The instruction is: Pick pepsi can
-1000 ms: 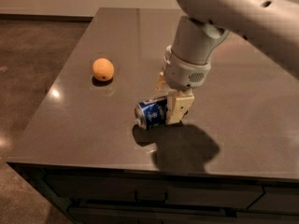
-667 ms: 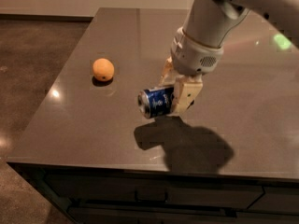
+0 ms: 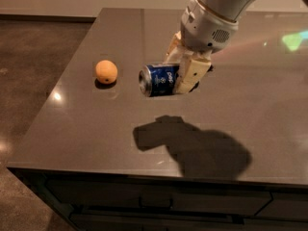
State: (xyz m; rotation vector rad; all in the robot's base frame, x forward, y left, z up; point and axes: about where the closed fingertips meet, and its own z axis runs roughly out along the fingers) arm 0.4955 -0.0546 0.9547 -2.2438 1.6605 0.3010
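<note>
The pepsi can, blue with a silver end facing left, lies sideways in my gripper. The gripper's beige fingers are shut on the can's right half. The can hangs in the air above the dark table; its shadow falls well below it on the tabletop. The white arm comes down from the top right.
An orange sits on the table to the left of the can. The table's front edge runs along the bottom, with drawers below. The left edge drops to a dark floor.
The gripper has risen with the can in it, and the can has left the table. The can has moved apart from its shadow.
</note>
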